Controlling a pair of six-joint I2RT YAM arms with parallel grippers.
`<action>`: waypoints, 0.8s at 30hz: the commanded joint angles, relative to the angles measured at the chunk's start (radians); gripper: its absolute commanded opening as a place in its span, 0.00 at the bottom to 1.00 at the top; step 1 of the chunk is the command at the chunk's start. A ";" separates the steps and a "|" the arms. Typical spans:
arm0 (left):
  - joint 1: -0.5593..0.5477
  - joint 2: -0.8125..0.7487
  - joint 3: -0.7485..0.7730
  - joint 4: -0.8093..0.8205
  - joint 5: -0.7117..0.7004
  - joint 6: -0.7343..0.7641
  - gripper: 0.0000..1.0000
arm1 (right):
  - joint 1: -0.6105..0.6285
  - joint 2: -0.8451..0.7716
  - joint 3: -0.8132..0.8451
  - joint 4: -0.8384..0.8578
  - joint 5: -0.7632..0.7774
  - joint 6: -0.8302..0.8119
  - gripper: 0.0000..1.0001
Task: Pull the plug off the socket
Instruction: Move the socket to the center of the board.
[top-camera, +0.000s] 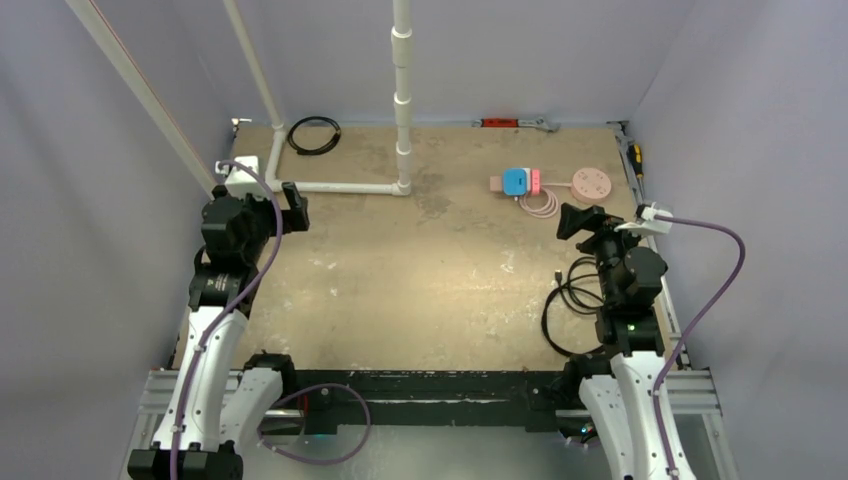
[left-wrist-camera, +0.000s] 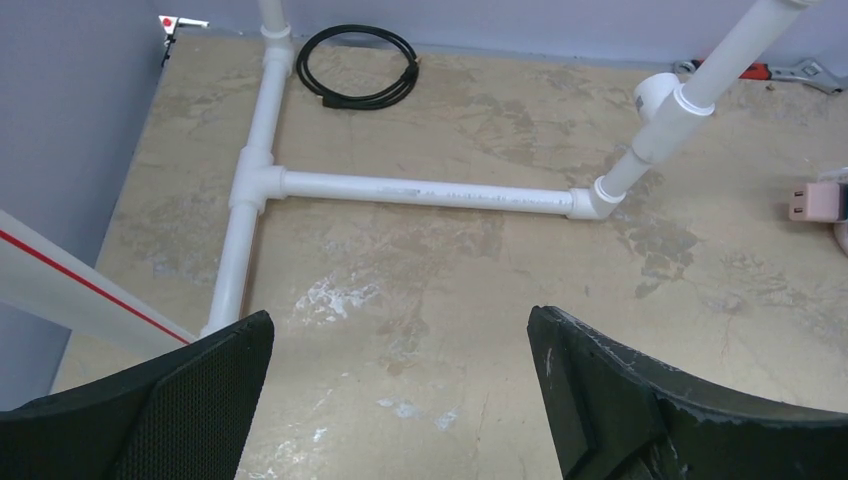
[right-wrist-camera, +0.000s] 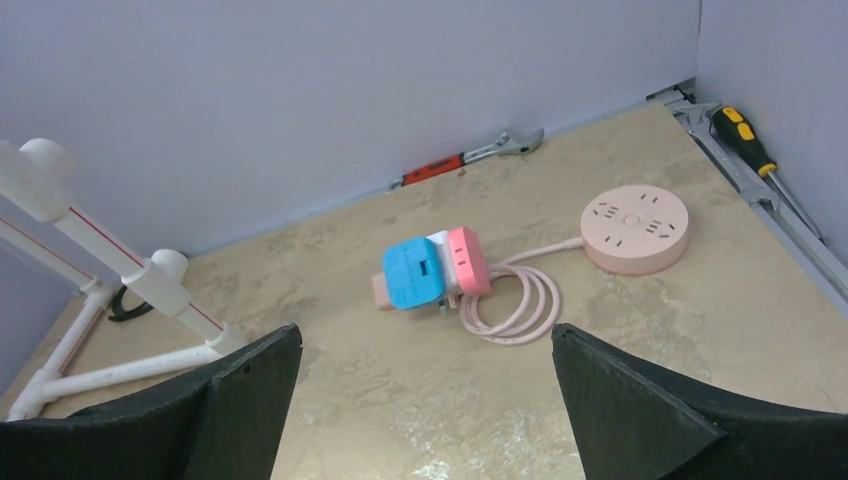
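The blue plastic plug (right-wrist-camera: 412, 275), seated in the pink socket block (right-wrist-camera: 468, 260), is seen ahead of the right fingers (right-wrist-camera: 250, 400), spread open, its long axis crosswise to them, while the left fingers (left-wrist-camera: 200, 400), also open, are well apart.

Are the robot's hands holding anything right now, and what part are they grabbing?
Nothing is held. The left gripper and the right gripper are both open and empty. The blue plug lies untouched, away from both.
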 joint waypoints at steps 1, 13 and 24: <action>0.007 0.020 0.012 0.002 -0.018 -0.001 0.99 | -0.001 0.008 0.021 0.024 -0.001 -0.024 0.99; 0.005 0.087 0.042 -0.008 0.061 -0.022 0.95 | -0.001 0.063 0.042 -0.043 0.087 0.006 0.99; -0.113 0.291 0.357 0.070 0.169 -0.089 0.92 | 0.000 0.326 0.122 -0.071 -0.076 0.083 0.99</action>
